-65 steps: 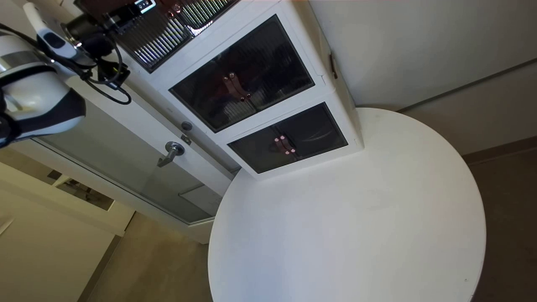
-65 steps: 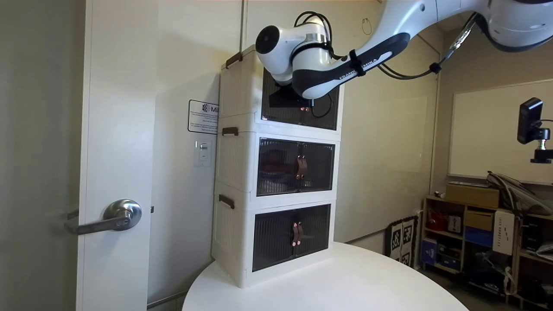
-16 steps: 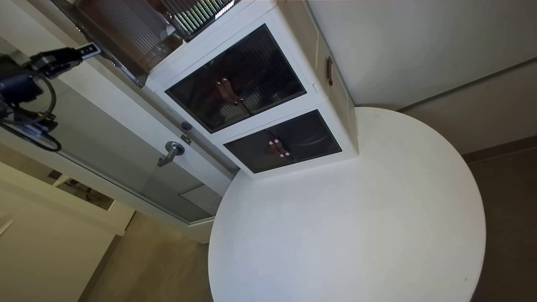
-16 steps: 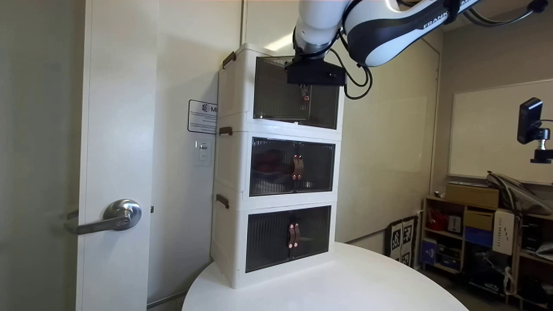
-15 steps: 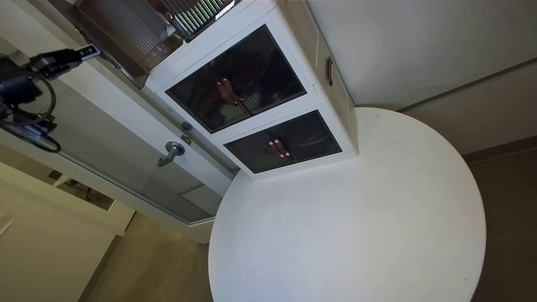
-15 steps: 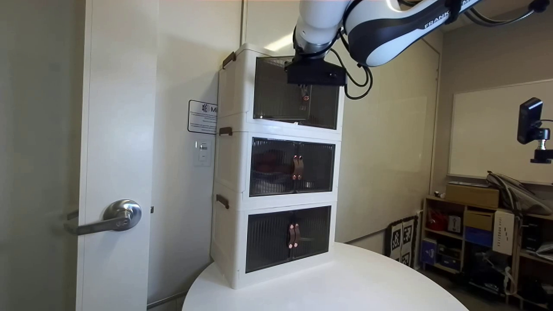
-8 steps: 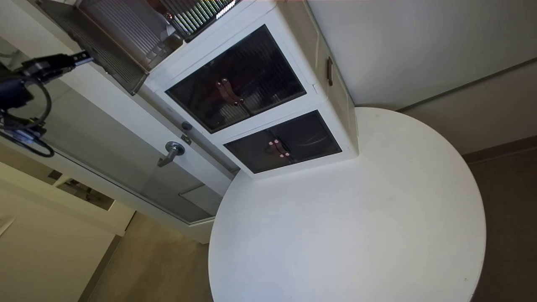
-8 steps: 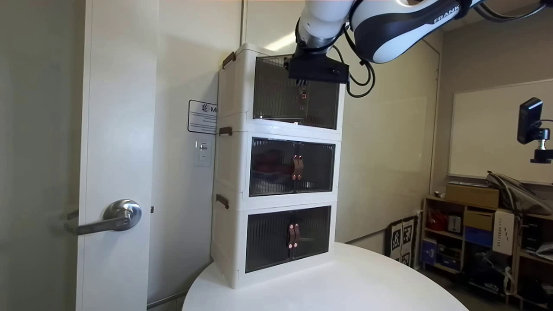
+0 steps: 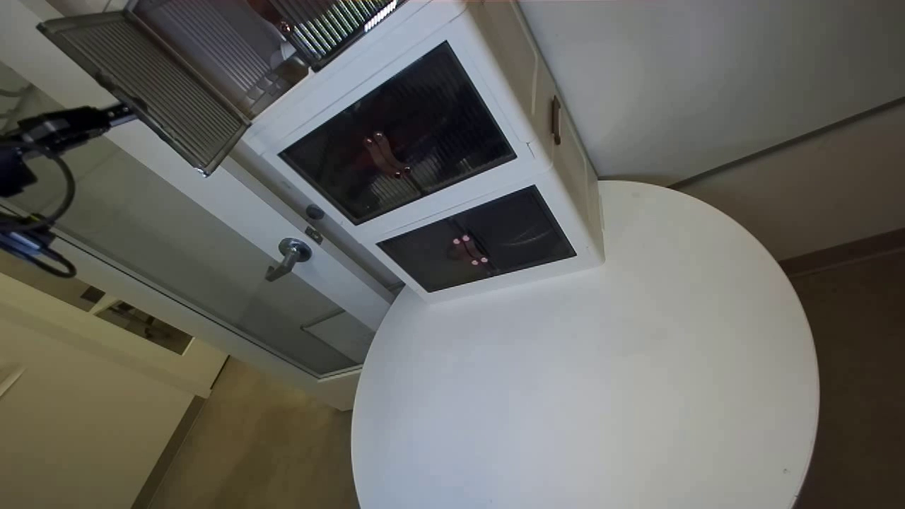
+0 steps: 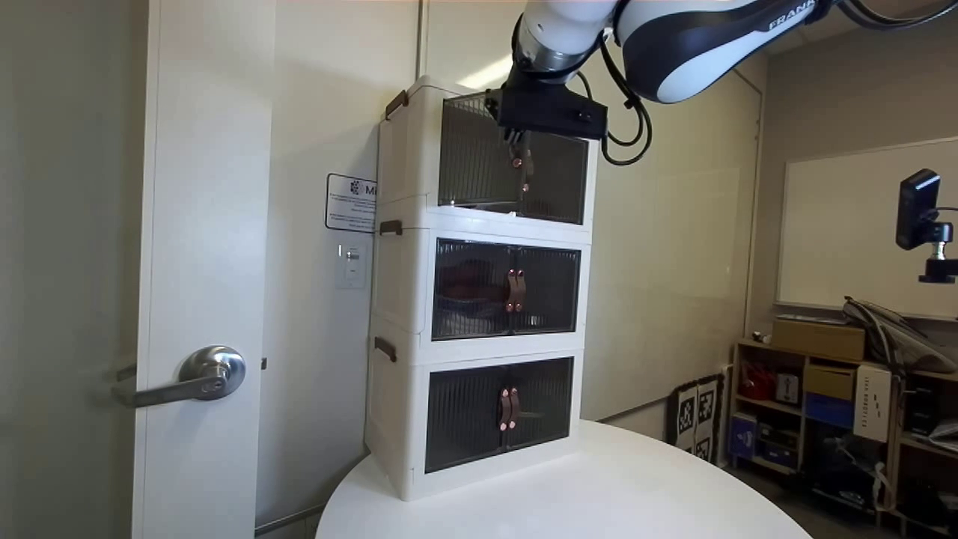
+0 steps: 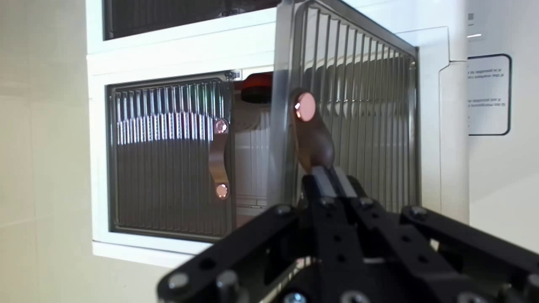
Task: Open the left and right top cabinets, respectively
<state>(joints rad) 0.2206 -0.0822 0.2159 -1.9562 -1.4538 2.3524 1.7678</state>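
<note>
The left top cabinet's grey slatted door [image 9: 166, 88] is swung outward, well away from its frame. My gripper [image 11: 330, 169] is shut on the brown strap handle [image 11: 310, 141] of that door, though part of the strap is hidden behind the fingertips. In an exterior view, the gripper [image 9: 126, 112] stands at the door's outer edge. The right top cabinet's door [image 11: 164, 176] lies flush in its white frame, its own strap [image 11: 218, 162] untouched. Between the two doors a strip of the inside shows, with a red and black object [image 11: 257, 87].
Below, the middle compartment [image 10: 475, 299] and bottom compartment [image 10: 471, 419] have their dark doors shut. The stack stands on a round white table [image 9: 587, 396]. Close beside it is a room door with a metal lever [image 9: 288, 256]; a wall runs along the stack's far side.
Over the last second the left top door has swung further outward, my gripper travelling with its handle away from the cabinet. Some four seconds ago that door was shut. The right top door has not moved.
</note>
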